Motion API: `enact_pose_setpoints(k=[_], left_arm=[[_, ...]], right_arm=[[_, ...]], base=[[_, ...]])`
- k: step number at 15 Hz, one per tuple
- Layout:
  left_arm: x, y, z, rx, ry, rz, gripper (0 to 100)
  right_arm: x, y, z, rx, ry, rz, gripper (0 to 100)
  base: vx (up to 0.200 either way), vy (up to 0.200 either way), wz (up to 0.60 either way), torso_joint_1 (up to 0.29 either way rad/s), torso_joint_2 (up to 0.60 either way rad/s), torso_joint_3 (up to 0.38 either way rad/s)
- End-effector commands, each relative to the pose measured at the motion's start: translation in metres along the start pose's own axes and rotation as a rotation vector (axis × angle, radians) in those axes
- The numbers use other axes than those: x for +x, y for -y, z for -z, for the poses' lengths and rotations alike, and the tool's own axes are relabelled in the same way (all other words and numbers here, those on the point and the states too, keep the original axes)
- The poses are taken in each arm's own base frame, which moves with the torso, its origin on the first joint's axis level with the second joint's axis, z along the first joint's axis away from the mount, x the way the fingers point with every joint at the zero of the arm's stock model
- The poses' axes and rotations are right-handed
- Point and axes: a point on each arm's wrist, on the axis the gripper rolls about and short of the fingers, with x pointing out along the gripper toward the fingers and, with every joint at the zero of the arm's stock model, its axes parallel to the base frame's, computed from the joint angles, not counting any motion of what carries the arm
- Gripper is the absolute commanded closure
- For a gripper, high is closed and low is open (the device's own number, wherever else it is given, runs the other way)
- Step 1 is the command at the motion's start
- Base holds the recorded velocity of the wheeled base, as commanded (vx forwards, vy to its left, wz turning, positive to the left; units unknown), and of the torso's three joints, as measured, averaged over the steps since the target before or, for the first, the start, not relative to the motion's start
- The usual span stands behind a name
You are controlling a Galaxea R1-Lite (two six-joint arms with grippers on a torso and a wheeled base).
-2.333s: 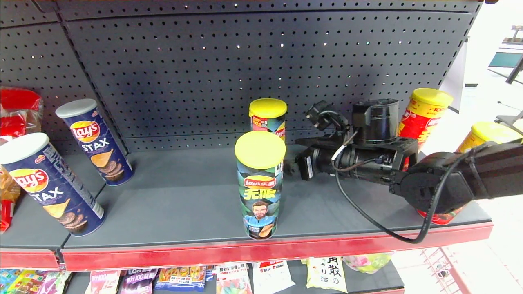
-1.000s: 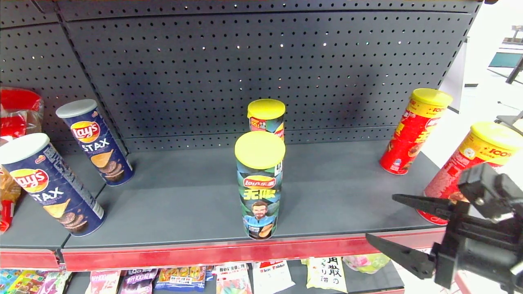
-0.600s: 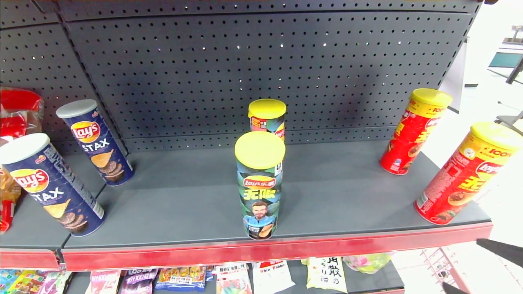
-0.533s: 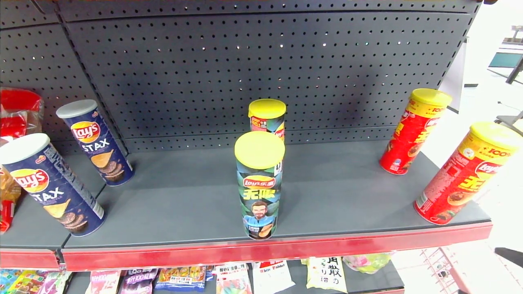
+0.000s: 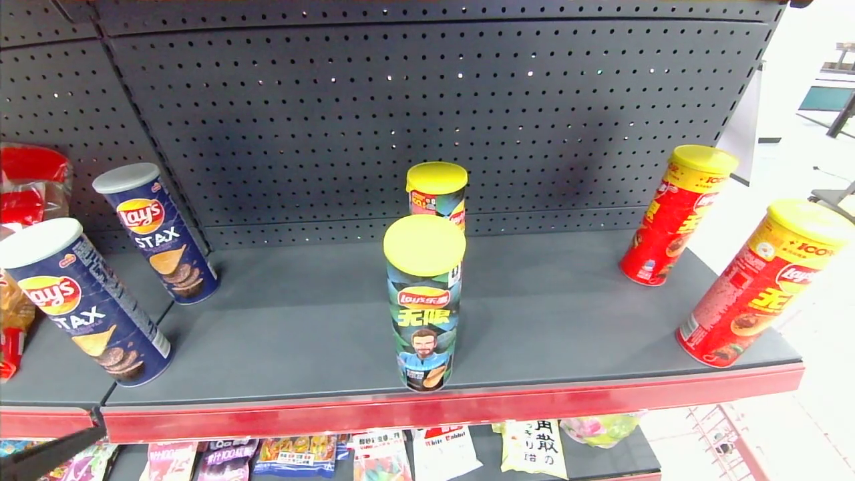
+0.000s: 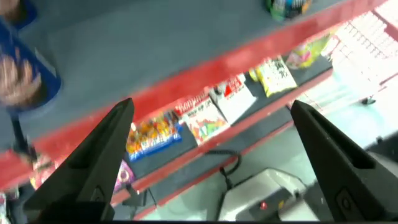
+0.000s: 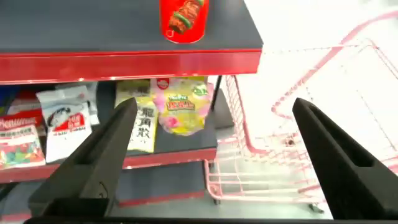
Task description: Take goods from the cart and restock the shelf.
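Can (image 7: 184, 18) stands on shelf (image 7: 93, 22); spread right fingers (image 7: 93, 168) well short.

1. Two blue cylindrical cardboard crisp tubes with pale lids (image 5: 83, 304) (image 5: 157, 234).
2. Two dark green cylindrical crisp tubes with yellow lids (image 5: 425, 314) (image 5: 437, 194).
3. Two red cylindrical crisp tubes with yellow lids (image 5: 674, 217) (image 5: 761, 287).
4. One pink wire cart (image 7: 239, 134).
5. Flat printed snack packets (image 5: 441, 451): at least eight, overlapping, exact number unclear.
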Motion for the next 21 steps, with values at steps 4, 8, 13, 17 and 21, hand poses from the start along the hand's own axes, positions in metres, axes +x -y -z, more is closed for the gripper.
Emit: enact_pose_setpoints(k=[4,8,13,17,21], left_arm=[[0.066,-0.008,-0.025,0.013,-0.090,0.081,0],[0.092,-0.012,-0.027,-0.002,-0.182,0.065,0],[0.145,-0.011,-0.026,0.030,-0.194,0.026,0],[0.169,0.000,-0.032,-0.020,-0.167,0.035,0],[0.187,0.012,-0.038,0.004,-0.169,0.079,0]], right_arm=[[0.008,-0.008,0.026,-0.006,0.015,-0.175,0],[0.009,-0.008,0.025,-0.007,0.022,-0.185,0],[0.008,-0.007,0.026,-0.009,0.034,-0.167,0],[0.008,-0.007,0.026,-0.007,0.032,-0.164,0],[0.009,-0.007,0.026,-0.005,0.029,-0.164,0]], base=[[0.000,0.000,0.00,0.000,0.00,0.000],[0.000,0.000,0.00,0.000,0.00,0.000],[0.000,0.000,0.00,0.000,0.00,0.000],[0.000,0.000,0.00,0.000,0.00,0.000],[0.000,0.000,0.00,0.000,0.00,0.000]])
